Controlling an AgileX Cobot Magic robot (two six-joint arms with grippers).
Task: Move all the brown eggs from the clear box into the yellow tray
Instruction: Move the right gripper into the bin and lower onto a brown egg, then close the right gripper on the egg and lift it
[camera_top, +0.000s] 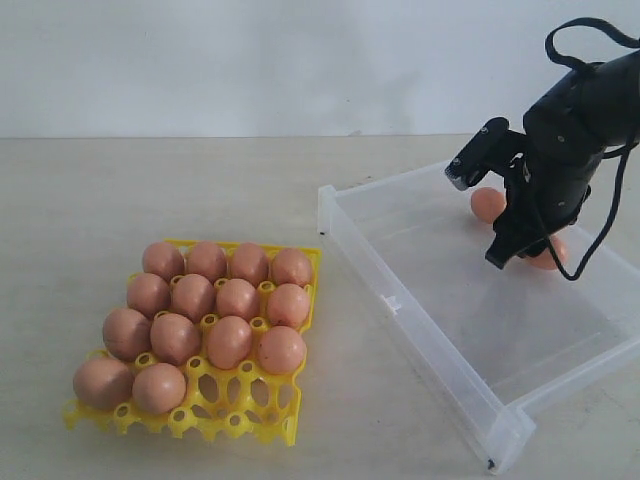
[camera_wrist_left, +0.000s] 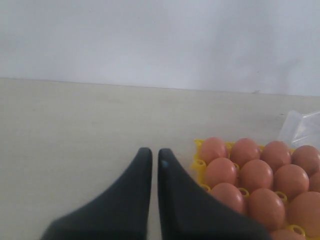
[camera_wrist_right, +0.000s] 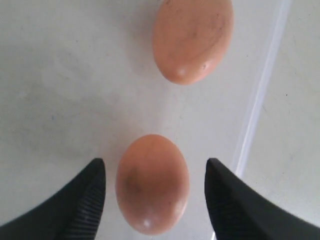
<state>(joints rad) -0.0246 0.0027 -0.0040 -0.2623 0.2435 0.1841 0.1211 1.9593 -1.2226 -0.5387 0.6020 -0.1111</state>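
Fourteen brown eggs (camera_top: 192, 297) sit in the yellow tray (camera_top: 245, 415) on the left of the exterior view; its front row is only half filled. Your L gripper (camera_wrist_left: 154, 152) is above the table (camera_wrist_left: 65, 140) near the tray, fingers pinched almost together, nothing btwn them. On the right, the clear box (camera_top: 400, 312) has two more eggs at its far end. Your R gripper (camera_wrist_right: 155, 165) stands wide, jaws either side of one egg (camera_wrist_right: 152, 182) w/ gaps both sides, not touching. The other egg (camera_wrist_right: 192, 37) lies near it.
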